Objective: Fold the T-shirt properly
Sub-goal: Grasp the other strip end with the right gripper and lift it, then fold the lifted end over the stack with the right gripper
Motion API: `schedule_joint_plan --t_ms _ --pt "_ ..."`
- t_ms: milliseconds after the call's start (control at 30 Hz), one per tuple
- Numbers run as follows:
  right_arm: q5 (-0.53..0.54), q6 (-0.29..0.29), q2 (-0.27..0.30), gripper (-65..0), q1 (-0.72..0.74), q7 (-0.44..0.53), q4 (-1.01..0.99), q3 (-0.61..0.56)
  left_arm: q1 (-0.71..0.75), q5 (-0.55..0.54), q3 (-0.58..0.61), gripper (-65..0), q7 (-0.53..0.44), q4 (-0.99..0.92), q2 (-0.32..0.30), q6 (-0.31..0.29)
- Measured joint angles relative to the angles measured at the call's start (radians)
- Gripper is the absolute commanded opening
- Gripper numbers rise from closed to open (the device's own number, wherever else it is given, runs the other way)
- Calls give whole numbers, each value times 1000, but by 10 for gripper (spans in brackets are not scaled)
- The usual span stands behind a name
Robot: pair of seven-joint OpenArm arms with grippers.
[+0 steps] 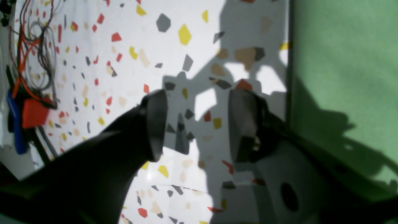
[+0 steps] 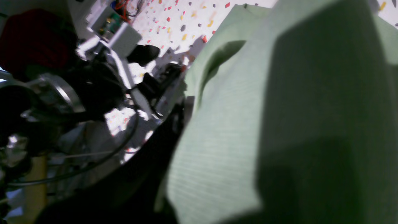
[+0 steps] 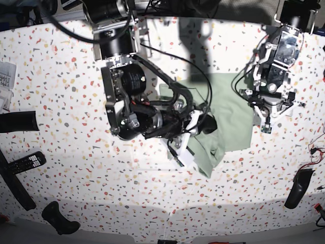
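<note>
The pale mint-green T-shirt (image 3: 231, 117) lies rumpled at the table's middle, partly folded over itself. My right gripper (image 3: 207, 124) reaches into its left side. In the right wrist view one dark finger (image 2: 168, 140) presses against the cloth (image 2: 279, 109), which hangs close and hides the other finger, so the gripper looks shut on a fold. My left gripper (image 3: 265, 126) hovers just off the shirt's right edge. In the left wrist view it (image 1: 199, 124) is open and empty over bare table, with the shirt's straight edge (image 1: 342, 62) beside it.
The speckled table (image 3: 76, 132) holds a remote (image 3: 23, 162) and black objects (image 3: 61, 218) at the left, and a black object (image 3: 297, 188) at the right. Loose wires (image 1: 34, 56) and a red part (image 1: 34, 112) lie near the left gripper's side.
</note>
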Motion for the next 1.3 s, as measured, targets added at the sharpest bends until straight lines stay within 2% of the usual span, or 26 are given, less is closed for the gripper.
schedule_joint_plan --t_ms 100,200,300,333,367,433,467,500,633,733,800,867,1000,1133,1300 --pt "-15 0 0 -650 -9 0 0 0 0 55 0 -351 2 0 3 45" --pt "-14 0 0 -650 -16 0 0 0 0 120 4 -351 16 1 6 63" --pt "-15 0 0 -650 -15 4 0 0 6 246 4 -351 77 20 4 103" --pt "-15 0 -1 -650 -15 4 0 0 6 311 4 -351 98 31 3 135" --pt "-15 0 -1 -650 -15 7 0 0 5 391 4 -351 118 45 3 190" --pt "-16 0 0 -650 -15 7 0 0 2 576 4 -351 179 72 -1 336" --pt "-15 0 -1 -650 -15 8 0 0 1 641 3 -351 206 87 -5 369" --pt "-15 0 -1 -650 -15 8 0 0 2 669 3 -351 218 103 -9 370" --pt "-16 0 0 -650 -15 8 0 -28 2 644 4 -351 222 148 -4 363" --pt "7 0 6 -460 -15 9 0 -92 2 645 4 -351 221 168 -3 362" --pt "81 0 7 -407 -14 6 0 -155 2 644 4 -351 222 168 -3 360" --pt "171 0 3 -406 -10 -13 0 -227 2 644 3 -351 222 168 -5 337" --pt "233 0 4 -406 -10 -15 0 -317 3 645 3 -351 222 168 -6 313" --pt "216 0 4 -406 -10 13 0 -325 3 645 3 -351 222 168 -6 313" --pt "83 0 4 -406 -8 156 0 -264 3 644 3 -351 222 168 -6 312"
